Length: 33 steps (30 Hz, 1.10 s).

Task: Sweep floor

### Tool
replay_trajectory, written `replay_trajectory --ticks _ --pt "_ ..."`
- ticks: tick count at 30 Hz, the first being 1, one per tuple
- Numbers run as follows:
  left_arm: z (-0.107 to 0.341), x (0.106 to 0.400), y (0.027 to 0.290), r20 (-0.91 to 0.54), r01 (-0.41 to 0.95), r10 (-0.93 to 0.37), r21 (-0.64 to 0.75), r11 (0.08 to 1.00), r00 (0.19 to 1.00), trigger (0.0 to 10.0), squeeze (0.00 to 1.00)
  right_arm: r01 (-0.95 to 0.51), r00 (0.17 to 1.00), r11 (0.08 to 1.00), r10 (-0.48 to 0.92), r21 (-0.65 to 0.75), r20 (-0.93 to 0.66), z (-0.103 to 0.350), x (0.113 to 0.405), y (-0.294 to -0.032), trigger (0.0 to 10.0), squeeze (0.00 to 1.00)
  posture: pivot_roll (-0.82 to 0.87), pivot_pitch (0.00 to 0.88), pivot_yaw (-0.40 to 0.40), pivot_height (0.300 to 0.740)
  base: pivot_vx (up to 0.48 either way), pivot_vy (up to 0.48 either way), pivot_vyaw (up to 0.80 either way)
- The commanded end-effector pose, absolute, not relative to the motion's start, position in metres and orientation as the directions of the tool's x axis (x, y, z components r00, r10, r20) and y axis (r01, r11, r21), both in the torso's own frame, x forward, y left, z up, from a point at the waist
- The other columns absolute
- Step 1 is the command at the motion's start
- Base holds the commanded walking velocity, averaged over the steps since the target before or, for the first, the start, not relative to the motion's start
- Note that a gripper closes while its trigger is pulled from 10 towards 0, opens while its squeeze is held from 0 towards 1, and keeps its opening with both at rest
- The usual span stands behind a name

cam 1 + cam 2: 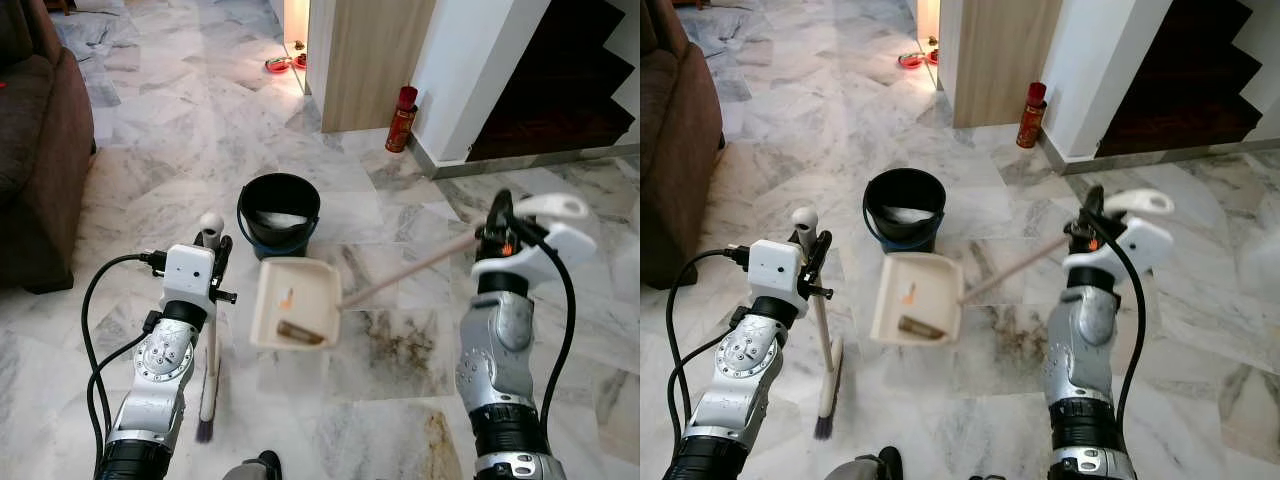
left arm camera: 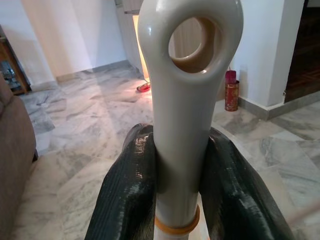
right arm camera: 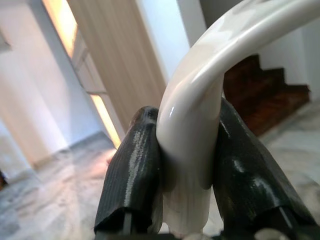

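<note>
The left pincer (image 2: pixel 182 195) is clamped on the upper end of a cream plastic broom handle with a hanging hole (image 2: pixel 186 115), one black finger (image 2: pixel 127 195) pressed on each side of the shaft. Below that pincer the handle runs straight down to the dark bristles (image 1: pixel 823 425), which touch the grey-veined white marble floor (image 1: pixel 180 170). The right pincer (image 3: pixel 187 185) grips the curved cream end of a long-handled dustpan (image 3: pixel 200 100), its two fingers closed against the plastic. From this pincer the thin pole slants down and toward the robot's left to the cream plastic dustpan tray (image 1: pixel 295 300), which hangs between the two arms and carries a brown stick-like scrap (image 1: pixel 299 333) and a small orange bit (image 1: pixel 287 296). Just beyond the tray, farther from both pincers, stands a round black plastic bucket (image 1: pixel 279 212) on the floor. A red cylindrical canister (image 1: pixel 402 120) stands well beyond the right pincer by a white wall corner.
</note>
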<state>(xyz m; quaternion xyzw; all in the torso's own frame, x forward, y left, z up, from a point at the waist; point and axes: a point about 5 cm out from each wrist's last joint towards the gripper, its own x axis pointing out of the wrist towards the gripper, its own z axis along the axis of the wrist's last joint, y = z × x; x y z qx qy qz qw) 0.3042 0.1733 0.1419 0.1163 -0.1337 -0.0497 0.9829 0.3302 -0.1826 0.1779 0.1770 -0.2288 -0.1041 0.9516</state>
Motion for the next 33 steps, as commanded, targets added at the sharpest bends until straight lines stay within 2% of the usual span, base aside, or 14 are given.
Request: replay_trajectory --ticks 1,4,10,24,33 --pt "0.148 0.305 0.167 0.288 0.077 -0.151 0.254 0.964 0.946 10.0 0.00 0.093 0.845 0.913 -0.283 0.398 0.453 0.195 0.330 -0.183 10.0 0.00 0.19 0.108 -0.094 0.740 0.000 0.000 0.58" --pt "0.149 0.305 0.165 0.289 0.082 -0.157 0.253 0.964 0.945 10.0 0.00 0.078 0.854 0.907 -0.275 0.413 0.443 0.196 0.331 -0.180 10.0 0.00 0.20 0.107 -0.094 0.740 0.000 0.000 0.54" --pt "0.149 0.304 0.165 0.292 0.083 -0.157 0.250 0.965 0.943 10.0 0.00 0.076 0.860 0.882 -0.294 0.465 0.417 0.193 0.328 -0.180 10.0 0.00 0.20 0.097 -0.094 0.740 0.000 0.000 0.00" --pt "0.151 0.305 0.165 0.301 0.081 -0.158 0.254 0.964 0.941 10.0 0.00 0.024 0.847 0.888 -0.262 0.460 0.462 0.206 0.327 -0.174 10.0 0.00 0.20 0.085 -0.092 0.740 0.000 0.000 0.00" --pt "0.152 0.305 0.165 0.303 0.075 -0.154 0.256 0.964 0.940 10.0 0.00 0.008 0.848 0.890 -0.247 0.456 0.469 0.207 0.326 -0.172 10.0 0.00 0.21 0.093 -0.095 0.740 0.252 0.000 0.16"
